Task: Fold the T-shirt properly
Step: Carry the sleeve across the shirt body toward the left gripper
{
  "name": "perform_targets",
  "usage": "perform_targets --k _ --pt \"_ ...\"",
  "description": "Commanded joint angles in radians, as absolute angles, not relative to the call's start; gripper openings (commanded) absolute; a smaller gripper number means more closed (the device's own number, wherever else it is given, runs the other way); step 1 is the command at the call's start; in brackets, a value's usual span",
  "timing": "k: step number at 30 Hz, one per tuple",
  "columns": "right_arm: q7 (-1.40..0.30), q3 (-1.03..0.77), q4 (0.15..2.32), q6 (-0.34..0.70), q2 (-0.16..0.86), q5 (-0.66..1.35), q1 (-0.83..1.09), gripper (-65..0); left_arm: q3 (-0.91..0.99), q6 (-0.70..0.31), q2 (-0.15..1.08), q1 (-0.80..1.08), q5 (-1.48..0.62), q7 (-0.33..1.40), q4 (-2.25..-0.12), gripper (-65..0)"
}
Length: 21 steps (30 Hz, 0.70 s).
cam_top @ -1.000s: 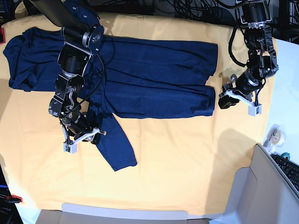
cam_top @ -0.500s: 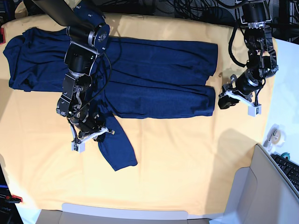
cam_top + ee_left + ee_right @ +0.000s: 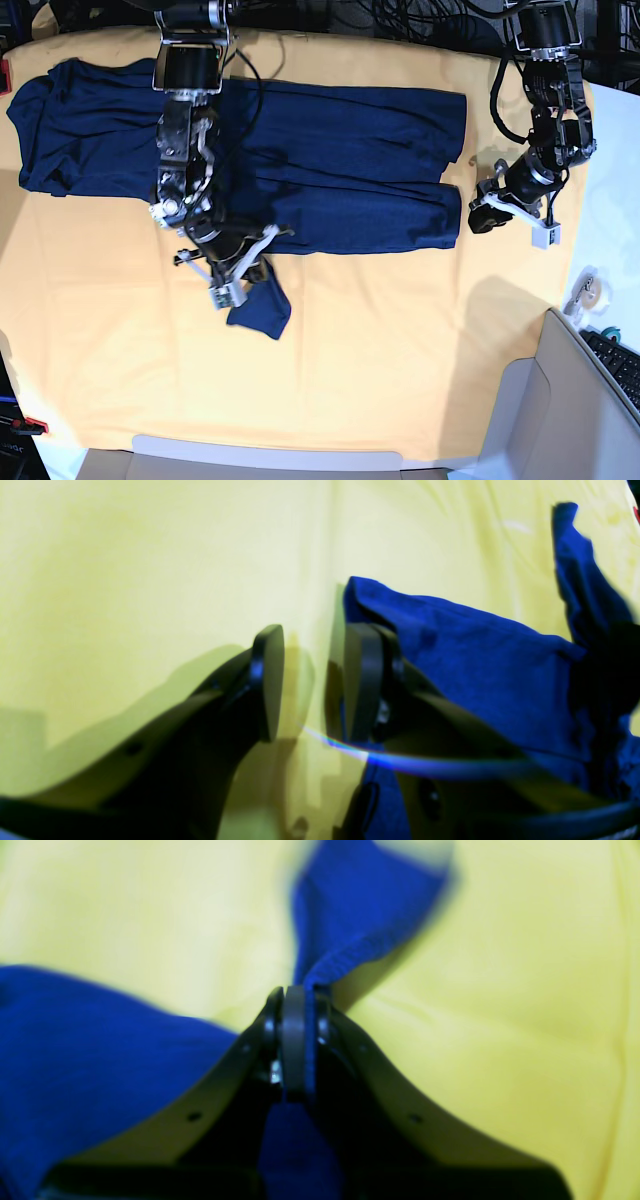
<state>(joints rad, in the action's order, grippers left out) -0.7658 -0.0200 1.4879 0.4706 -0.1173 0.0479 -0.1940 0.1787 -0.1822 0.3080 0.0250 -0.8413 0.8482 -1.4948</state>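
Pinching the sleeve (image 3: 258, 305) edge with the right end effector (image 3: 296, 1005), pads pressed together on a thin hem of the T-shirt (image 3: 330, 170), sleeve end lifted and bunched just below the shirt body

T-shirt lies spread across the upper part of the yellow-orange cloth (image 3: 400, 350) covering the desk, body running sideways, the rest of it flat, one lower sleeve hanging off the bottom edge of the body where we grip it

Left end effector (image 3: 305, 685) sits spread, nothing between the pads, held still above the cloth just beside the shirt's far corner (image 3: 360, 592)

To do this step well, as we judge it:
- carry the sleeve up and over onto the body, low arc, so the thin knit doesn't drag the body with it
- lay it parallel to the long edge, no twist in the hem
- grip looks shallow, only the hem is caught, so move slowly or it may slip out
- release only once the sleeve lies flat on the body
- keep the left ready to pin or take the far corner if the body shifts
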Motion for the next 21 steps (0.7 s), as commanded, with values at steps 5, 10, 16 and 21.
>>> perform_targets --k 5,10,16,21 --pt "-0.750 0.183 1.655 0.472 -0.104 0.056 -0.091 -65.0 0.188 -0.189 0.321 0.008 -0.857 0.832 -1.511 -44.8" --pt "-0.750 0.361 1.695 0.472 -0.093 0.056 -0.035 -65.0 0.191 -0.188 0.323 0.008 -0.857 0.822 -1.511 -44.8" --pt "-0.750 0.549 1.690 0.472 -0.068 0.054 -0.031 -65.0 0.193 -0.188 0.325 0.008 -0.857 0.822 -1.511 -44.8" --pt "-0.750 0.584 1.675 0.467 -0.067 0.051 -0.030 -65.0 0.193 -0.188 0.325 0.012 -0.857 0.822 -1.511 -44.8"
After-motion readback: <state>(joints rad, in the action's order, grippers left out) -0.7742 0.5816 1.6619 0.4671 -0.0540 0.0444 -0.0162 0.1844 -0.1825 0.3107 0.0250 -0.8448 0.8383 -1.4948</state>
